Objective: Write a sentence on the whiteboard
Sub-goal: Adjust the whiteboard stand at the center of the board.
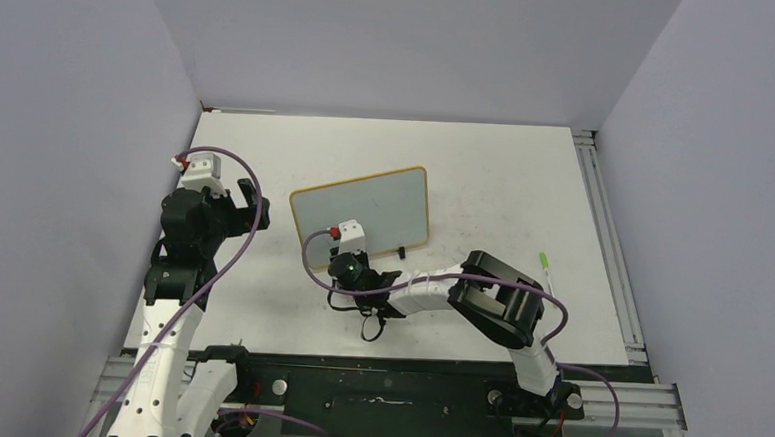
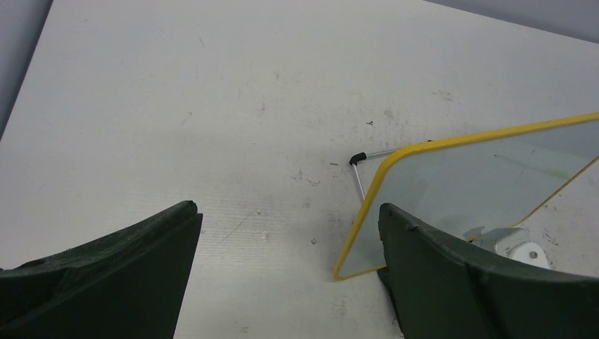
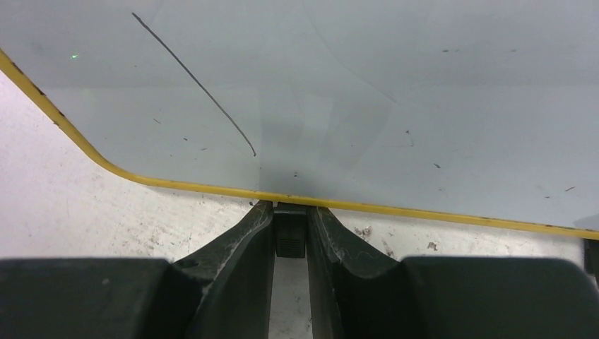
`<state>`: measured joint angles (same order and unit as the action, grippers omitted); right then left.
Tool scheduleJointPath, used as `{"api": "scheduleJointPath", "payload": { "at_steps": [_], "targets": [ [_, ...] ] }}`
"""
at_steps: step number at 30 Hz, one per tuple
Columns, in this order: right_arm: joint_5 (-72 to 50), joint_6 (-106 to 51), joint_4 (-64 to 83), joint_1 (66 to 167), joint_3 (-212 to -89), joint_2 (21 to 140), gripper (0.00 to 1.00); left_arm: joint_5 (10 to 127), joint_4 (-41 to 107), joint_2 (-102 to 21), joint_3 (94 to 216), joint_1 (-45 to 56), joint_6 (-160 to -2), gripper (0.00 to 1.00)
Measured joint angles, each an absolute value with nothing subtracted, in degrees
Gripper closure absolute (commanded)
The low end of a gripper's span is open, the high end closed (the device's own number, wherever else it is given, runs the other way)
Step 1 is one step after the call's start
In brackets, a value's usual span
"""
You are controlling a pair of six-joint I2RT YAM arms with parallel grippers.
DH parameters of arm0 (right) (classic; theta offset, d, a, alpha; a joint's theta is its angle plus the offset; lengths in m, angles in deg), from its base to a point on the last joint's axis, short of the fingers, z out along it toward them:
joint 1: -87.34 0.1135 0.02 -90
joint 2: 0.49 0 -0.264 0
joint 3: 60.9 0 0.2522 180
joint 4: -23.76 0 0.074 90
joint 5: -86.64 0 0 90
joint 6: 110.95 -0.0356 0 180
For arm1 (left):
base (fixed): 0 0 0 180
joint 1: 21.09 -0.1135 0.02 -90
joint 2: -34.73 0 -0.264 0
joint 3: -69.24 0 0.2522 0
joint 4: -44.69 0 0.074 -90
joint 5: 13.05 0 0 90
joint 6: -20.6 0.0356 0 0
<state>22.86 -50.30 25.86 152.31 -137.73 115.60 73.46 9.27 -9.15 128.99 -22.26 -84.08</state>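
The whiteboard (image 1: 364,207) with its yellow frame stands tilted in the middle of the table. My right gripper (image 1: 346,250) sits at the board's lower edge. In the right wrist view it (image 3: 289,207) is opening around one small black stand foot (image 3: 289,232) just under the yellow frame. The board face (image 3: 367,99) carries one thin dark stroke (image 3: 198,83); no sentence is in view. My left gripper (image 1: 254,213) hovers beside the board's left edge, jaws wide open (image 2: 286,212) with nothing between them; the board's corner (image 2: 367,233) lies by its right finger.
A green marker (image 1: 544,266) lies on the table to the right of the right arm's elbow. A second black foot (image 1: 403,250) shows under the board's lower right edge. A metal stand rod with a black tip (image 2: 358,159) sticks out behind the board.
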Motion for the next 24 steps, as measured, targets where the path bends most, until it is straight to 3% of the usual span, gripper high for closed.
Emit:
{"api": "scheduleJointPath", "payload": {
  "at_steps": [3, 10, 24],
  "targets": [
    [22.8, -50.6, 26.1, 151.9, -138.1, 115.9, 0.69, 73.5, 9.3, -9.2, 129.0, -22.3, -84.1, 0.04],
    [22.6, -50.1, 28.1, 152.0, -137.4, 115.9, 0.39, 73.8, 9.3, -9.1, 129.0, -22.3, -84.2, 0.04],
    [21.6, -48.4, 22.7, 154.3, -124.1, 95.9, 0.12, 74.7, 9.3, -9.1, 129.0, -22.3, -84.2, 0.04]
  ]
}}
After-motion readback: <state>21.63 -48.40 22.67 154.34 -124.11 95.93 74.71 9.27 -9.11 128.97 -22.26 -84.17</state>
